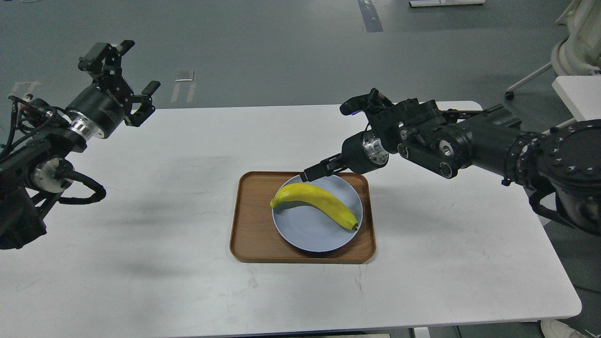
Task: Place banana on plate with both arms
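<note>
Banana (314, 203) lies across our pale blue plate (310, 234) on the wooden tray (249, 225), so we judge the placing step done. Our right gripper (313, 172) hovers empty just above the plate's far rim, its opening too dark to tell. Our left gripper (123, 80) hangs spread wide and empty, well apart; next we should lift the right arm clear without nudging the fruit.

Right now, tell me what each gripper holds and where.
Nothing. The banana lies free on the plate; right gripper is clear of it, left gripper open.
</note>
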`<state>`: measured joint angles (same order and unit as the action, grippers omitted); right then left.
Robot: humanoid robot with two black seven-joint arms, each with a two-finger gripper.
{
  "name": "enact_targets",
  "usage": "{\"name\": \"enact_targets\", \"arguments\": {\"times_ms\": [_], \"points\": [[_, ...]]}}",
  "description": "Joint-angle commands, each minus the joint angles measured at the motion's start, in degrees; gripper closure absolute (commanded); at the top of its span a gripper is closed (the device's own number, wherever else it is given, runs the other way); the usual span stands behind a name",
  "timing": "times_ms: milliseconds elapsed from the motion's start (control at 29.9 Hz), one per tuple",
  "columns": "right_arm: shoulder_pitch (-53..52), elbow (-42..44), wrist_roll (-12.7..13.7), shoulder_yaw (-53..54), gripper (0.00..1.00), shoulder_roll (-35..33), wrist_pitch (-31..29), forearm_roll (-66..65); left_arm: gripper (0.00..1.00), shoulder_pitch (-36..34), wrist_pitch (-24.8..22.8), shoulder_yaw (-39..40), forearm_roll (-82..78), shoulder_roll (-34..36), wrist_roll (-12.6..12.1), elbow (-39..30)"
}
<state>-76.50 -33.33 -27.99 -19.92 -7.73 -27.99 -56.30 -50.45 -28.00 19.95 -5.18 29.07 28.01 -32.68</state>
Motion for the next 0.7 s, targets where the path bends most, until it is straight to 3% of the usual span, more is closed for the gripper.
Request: {"name": "enact_targets", "arguments": {"times_ms": [0,268,669], "points": [[3.18,-0.07,-0.01,10.04,0.00,-6.83,-0.01,10.20,0.01,0.26,0.00,0.00,0.00,-0.59,-0.01,0.08],[20.32,-0.16,-0.01,32.28,0.00,-13.44,-0.01,36.24,0.01,2.19,0.00,-0.18,-0.18,-5.33,-0.01,0.69],[29.21,0.55,-0.01,40.13,0.00,-12.83,-0.01,38.72,0.01,3.95,0.00,-0.53,-0.88,-14.21,-0.01,6.49]]}}
